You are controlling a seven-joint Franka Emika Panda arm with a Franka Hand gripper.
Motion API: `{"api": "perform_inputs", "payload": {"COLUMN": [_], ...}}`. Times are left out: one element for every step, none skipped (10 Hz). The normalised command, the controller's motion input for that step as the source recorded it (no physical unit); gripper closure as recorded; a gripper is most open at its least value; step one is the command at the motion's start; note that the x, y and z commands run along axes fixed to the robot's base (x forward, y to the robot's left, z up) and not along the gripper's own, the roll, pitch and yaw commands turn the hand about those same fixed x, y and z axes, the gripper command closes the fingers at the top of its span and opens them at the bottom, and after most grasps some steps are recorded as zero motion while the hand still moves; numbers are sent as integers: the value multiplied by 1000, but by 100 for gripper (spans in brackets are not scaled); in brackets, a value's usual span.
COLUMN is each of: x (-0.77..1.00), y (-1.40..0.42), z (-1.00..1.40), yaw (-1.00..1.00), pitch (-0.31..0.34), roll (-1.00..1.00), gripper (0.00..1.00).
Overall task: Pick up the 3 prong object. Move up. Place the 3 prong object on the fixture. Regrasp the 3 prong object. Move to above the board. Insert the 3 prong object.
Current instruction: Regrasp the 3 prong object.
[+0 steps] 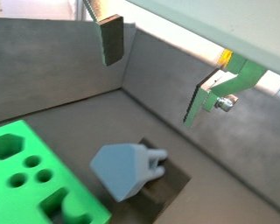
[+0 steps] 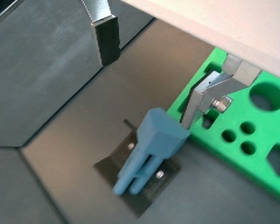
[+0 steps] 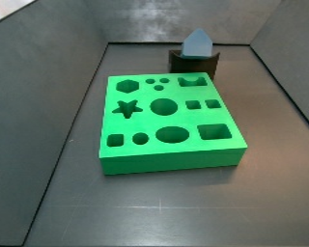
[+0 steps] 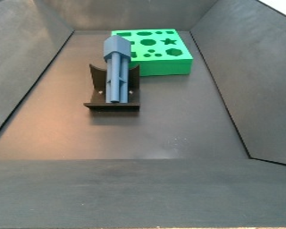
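The light blue-grey 3 prong object [image 4: 118,67] lies on the dark fixture [image 4: 97,91], prongs pointing away from the green board [image 4: 161,54]. It also shows in the side view [image 3: 197,41] on the fixture [image 3: 196,66] behind the board [image 3: 168,121]. In both wrist views my gripper [image 1: 157,70] [image 2: 152,74] is open and empty, its fingers [image 1: 111,39] [image 2: 105,44] wide apart, above the 3 prong object [image 1: 129,168] [image 2: 152,149] and clear of it. The board [image 1: 25,175] [image 2: 254,131] lies beside the fixture [image 1: 166,188] [image 2: 119,164]. The gripper does not show in the side views.
Sloping dark grey walls [image 3: 67,87] [image 4: 229,80] enclose the grey floor on all sides. The board sits close to the fixture.
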Motion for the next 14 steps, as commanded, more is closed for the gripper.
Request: {"api": "perform_inputs", "payload": {"x": [109, 117, 117, 118, 121, 127, 138, 156, 183, 204, 225, 234, 223, 203], "y": [-41, -42, -45, -48, -51, -53, -57, -59, -61, -64, -57, -49, -53, -60], "z": [-7, -6, -7, -12, -10, -11, -15, -10, -14, -15, -10, -2, -9, -13], "yaw": [63, 79, 88, 116, 156, 197, 252, 277, 297, 298, 290, 271, 249, 211], "pitch": [143, 169, 180, 206, 233, 251, 266, 234, 174, 128, 89, 49, 13, -6], "roll": [1000, 1000, 1000, 1000, 1000, 1000, 1000, 853, 625, 458, 309, 224, 192, 191], "gripper": [0, 0, 0, 0, 0, 0, 0, 0, 0, 0, 0, 0, 0, 0]}}
